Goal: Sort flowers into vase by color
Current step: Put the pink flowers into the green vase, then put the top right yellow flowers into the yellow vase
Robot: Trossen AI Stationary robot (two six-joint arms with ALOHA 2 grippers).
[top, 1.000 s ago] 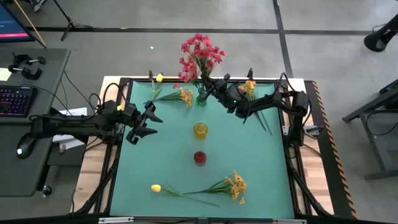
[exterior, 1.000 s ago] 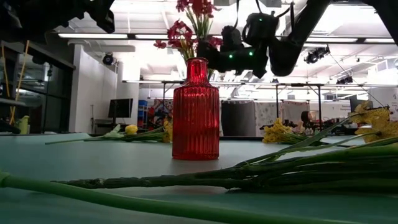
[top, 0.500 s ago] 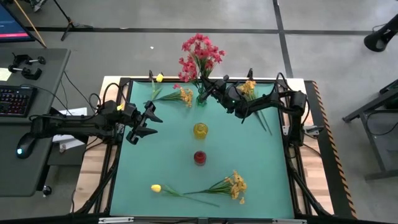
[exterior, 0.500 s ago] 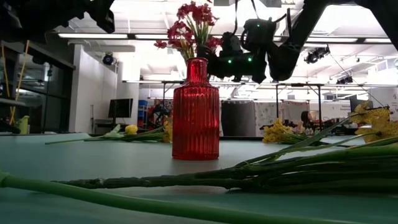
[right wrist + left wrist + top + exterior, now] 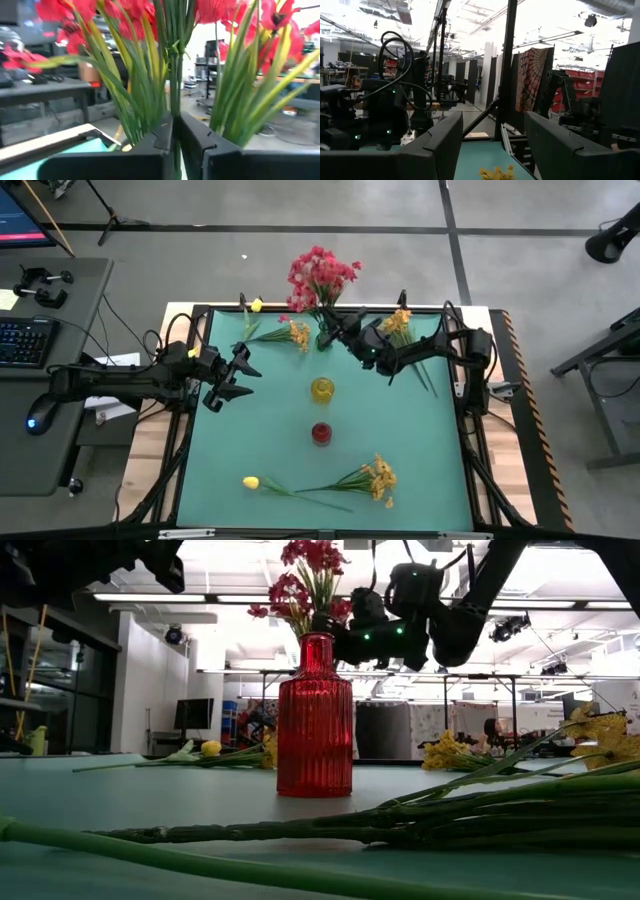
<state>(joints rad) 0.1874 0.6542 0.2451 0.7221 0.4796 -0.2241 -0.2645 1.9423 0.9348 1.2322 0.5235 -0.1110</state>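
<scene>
A bunch of pink-red flowers (image 5: 320,277) stands over the green vase (image 5: 323,339) at the table's far edge, and my right gripper (image 5: 337,323) is shut on its green stems. In the low view the blossoms (image 5: 308,578) rise behind the red vase (image 5: 315,718), which hides the stems' lower ends. A yellow vase (image 5: 322,389) and the red vase (image 5: 321,433) stand in a row nearer. My left gripper (image 5: 236,383) hovers open over the table's left side, touching nothing. My right gripper (image 5: 176,135) pinches several green stems (image 5: 175,107) of the pink-red bunch between its two fingers, below the leaves and blossoms. It comes level from the table's right side, its fingers across the stems. The bunch stands roughly upright, blossoms above the fingers.
Lying flat are an orange-yellow bunch (image 5: 296,334) with a yellow tulip (image 5: 257,305) at the far left, another orange-yellow bunch (image 5: 400,321) under the right arm, and a tulip (image 5: 250,482) and orange-yellow bunch (image 5: 381,478) near the front edge. Bare mat lies between the vases and the left gripper.
My right gripper, shut on the pink-red bunch throughout, has sunk slightly above the green vase. The blossoms have swayed with it, a little nearer the front edge.
</scene>
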